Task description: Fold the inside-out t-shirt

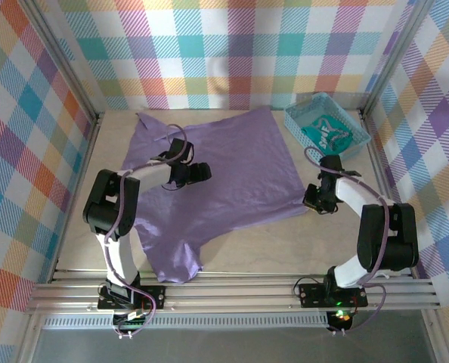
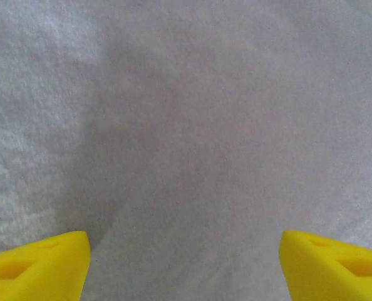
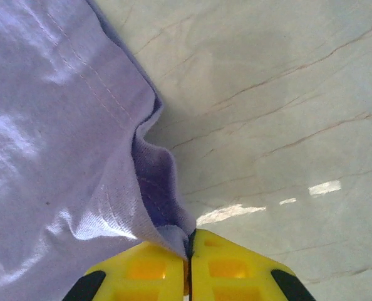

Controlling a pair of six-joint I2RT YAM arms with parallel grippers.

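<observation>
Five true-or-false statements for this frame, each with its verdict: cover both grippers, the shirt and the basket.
1. The right gripper is shut on an edge of the lavender-purple cotton t-shirt. True.
2. The left gripper is clamped on the fabric. False: its yellow fingers stand wide apart over the cloth.
3. The small teal basket holds a teal-green garment with white markings. True.
4. The t-shirt is already folded into a neat rectangle. False: it lies spread open on the table.
5. The basket stands at the near left corner. False: it stands at the far right.
</observation>
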